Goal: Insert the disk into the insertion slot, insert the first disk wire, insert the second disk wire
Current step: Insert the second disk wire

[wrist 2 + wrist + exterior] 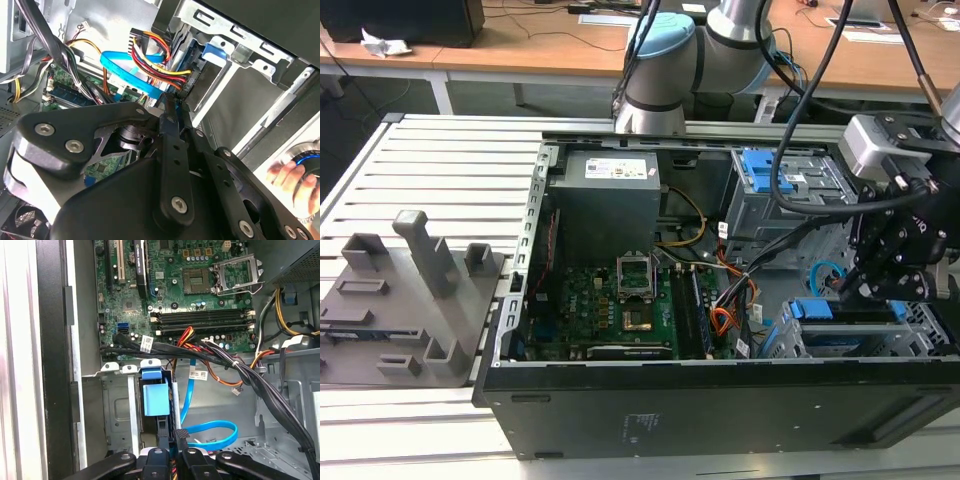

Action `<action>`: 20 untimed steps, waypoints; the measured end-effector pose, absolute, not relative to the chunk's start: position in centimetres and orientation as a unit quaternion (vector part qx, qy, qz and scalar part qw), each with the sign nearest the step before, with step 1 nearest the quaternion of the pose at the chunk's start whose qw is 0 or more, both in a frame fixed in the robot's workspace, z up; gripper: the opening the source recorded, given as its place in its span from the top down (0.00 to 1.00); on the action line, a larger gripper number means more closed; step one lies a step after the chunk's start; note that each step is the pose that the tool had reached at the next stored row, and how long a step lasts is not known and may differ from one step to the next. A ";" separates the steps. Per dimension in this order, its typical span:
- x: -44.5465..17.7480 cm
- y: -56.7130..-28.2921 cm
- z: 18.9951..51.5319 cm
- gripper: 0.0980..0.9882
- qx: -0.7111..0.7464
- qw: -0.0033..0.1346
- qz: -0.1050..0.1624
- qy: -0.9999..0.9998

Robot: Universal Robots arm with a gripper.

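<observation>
The disk sits inside the insertion slot (920, 325); its blue carrier (156, 400) shows at the mouth, and in the exterior view (810, 310). My gripper (176, 102) hangs over the back of the disk (171, 432), at the case's right end in the exterior view (855, 290). Its fingers are shut on the end of the second disk wire; the black plug (186, 86) of the first disk wire (155, 62), with orange, red and yellow strands, is outside them. The plug rests against the disk's rear edge. The second disk wire (210, 435), light blue, loops from the fingers beside the slot (120, 70).
The open case holds a motherboard (620, 300), a power supply (605, 200) and a taller cage with a blue latch (765, 165). A thick black cable bundle (240, 370) crosses near the slot. A grey fixture (410, 290) lies at the exterior view's left. A hand (285, 175) rests outside the case.
</observation>
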State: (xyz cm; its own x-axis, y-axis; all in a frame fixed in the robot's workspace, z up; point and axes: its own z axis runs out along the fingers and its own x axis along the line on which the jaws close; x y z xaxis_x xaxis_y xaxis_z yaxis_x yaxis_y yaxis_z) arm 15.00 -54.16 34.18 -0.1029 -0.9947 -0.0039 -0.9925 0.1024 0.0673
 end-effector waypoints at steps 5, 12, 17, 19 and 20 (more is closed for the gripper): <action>15.1 -54.2 34.0 0.93 0.671 0.027 -0.022 -0.741; 15.2 -54.2 33.8 0.93 0.672 0.027 -0.022 -0.740; 15.2 -54.2 34.7 0.93 0.677 0.027 -0.022 -0.735; 15.2 -54.2 34.7 0.93 0.679 0.027 -0.022 -0.733; 15.2 -54.2 34.7 0.93 0.681 0.028 -0.022 -0.731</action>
